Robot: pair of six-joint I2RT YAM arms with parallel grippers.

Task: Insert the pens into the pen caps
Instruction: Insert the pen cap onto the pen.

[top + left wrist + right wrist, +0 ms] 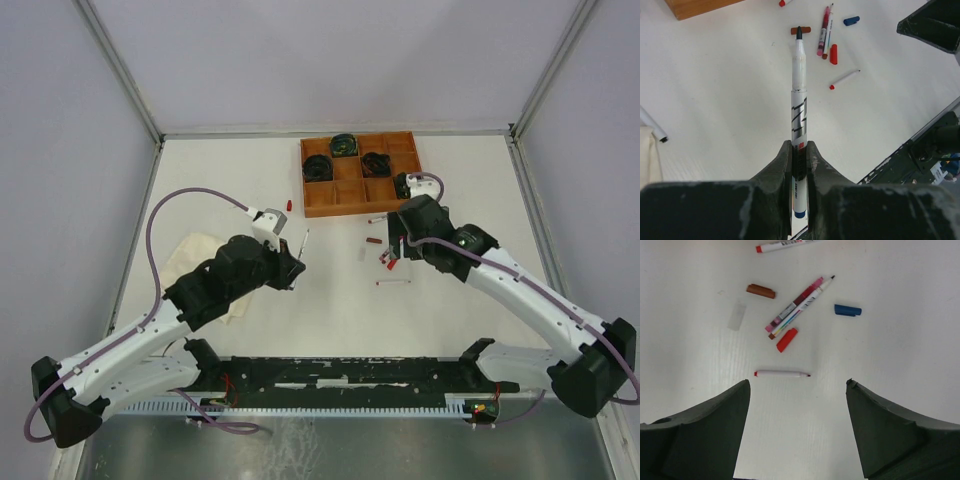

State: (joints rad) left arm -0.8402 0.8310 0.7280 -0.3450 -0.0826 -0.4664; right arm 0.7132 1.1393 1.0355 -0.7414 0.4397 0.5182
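Observation:
My left gripper (799, 150) is shut on a white pen (799, 100) with a dark bare tip pointing away, held above the table; it shows in the top view (304, 240). My right gripper (798, 385) is open and empty above a white pen with red ends (782, 373). Beyond it lie a red cap (787, 339), a brown cap (761, 291), a blue cap (847, 310), and two pens side by side (795, 305), one pink. Another pen (782, 245) lies at the top edge. The held pen's tip lines up with the brown cap (800, 30).
A wooden compartment tray (350, 211) with dark coiled cables (318, 166) stands at the back. A folded cream cloth (195, 255) lies at the left beside the left arm. A small red cap (289, 204) lies left of the tray.

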